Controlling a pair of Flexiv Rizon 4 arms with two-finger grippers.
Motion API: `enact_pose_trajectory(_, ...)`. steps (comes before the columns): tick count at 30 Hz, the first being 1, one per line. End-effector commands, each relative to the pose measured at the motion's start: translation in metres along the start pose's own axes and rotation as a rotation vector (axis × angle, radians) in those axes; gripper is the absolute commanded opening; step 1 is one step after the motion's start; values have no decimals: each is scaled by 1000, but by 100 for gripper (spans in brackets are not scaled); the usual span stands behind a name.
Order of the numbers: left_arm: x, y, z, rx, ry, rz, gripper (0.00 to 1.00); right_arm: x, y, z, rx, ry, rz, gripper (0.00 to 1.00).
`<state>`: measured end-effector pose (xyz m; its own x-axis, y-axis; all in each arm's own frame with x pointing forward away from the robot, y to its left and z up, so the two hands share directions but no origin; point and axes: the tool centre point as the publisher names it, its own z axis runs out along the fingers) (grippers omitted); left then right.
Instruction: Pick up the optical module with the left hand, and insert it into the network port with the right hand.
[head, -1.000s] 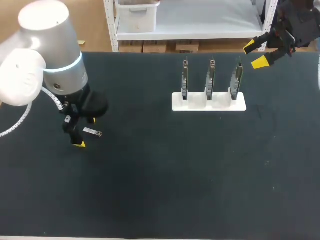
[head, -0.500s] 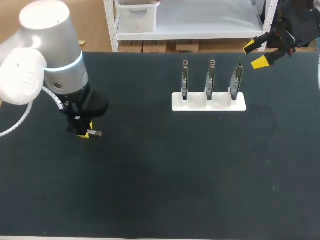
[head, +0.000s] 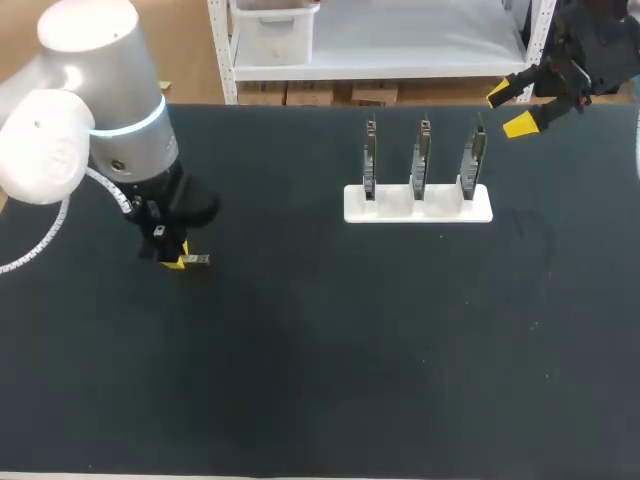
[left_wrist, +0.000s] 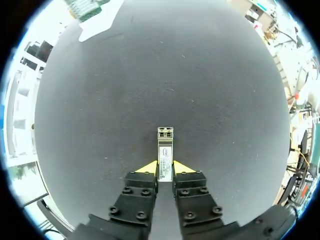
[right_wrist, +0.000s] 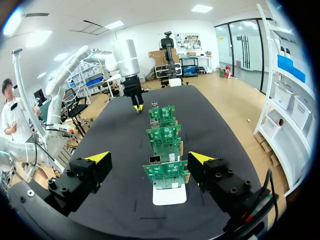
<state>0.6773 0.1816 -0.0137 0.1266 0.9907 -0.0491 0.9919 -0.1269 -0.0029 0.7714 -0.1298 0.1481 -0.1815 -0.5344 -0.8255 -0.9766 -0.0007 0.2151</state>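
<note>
The optical module (left_wrist: 165, 155), a small silver bar with a white label, lies lengthwise between the yellow fingertips of my left gripper (left_wrist: 165, 168). Both tips press its sides, and its connector end sticks out ahead of them. In the head view the left gripper (head: 176, 258) points down at the mat's left part with the module (head: 196, 260) poking out to its right. I cannot tell whether the module still touches the mat. My right gripper (head: 514, 108) hangs open above the table's far right edge, behind the circuit boards (head: 422, 155). In its own view the right gripper (right_wrist: 150, 159) holds nothing.
A white stand (head: 418, 203) holds three upright green circuit boards with network ports (right_wrist: 165, 172) at the back right of the black mat (head: 350, 340). My left arm (right_wrist: 131, 75) shows beyond the boards in the right wrist view.
My left gripper has closed from wide open onto the optical module and shifted slightly right and away from the front edge. The right arm has stayed still.
</note>
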Motion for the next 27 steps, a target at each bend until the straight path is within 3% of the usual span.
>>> enact_pose_trajectory(1,5,5,-10,-23,36,-15,0,0,0,0,2,0,0,100)
enact_pose_trajectory(8,13,31,-51,-152,19,-122,0,0,0,0,2,0,0,100)
enact_pose_trajectory(16,-8,69,-102,-312,-121,-243,0,0,0,0,2,0,0,100)
enact_pose_trajectory(18,-15,81,-114,-345,-191,-279,0,0,0,0,2,0,0,100)
enact_pose_trajectory(22,-32,105,-144,-413,-441,-366,0,0,0,0,2,0,0,100)
enact_pose_trajectory(27,-54,139,-182,-493,-671,-421,0,0,0,0,2,0,0,100)
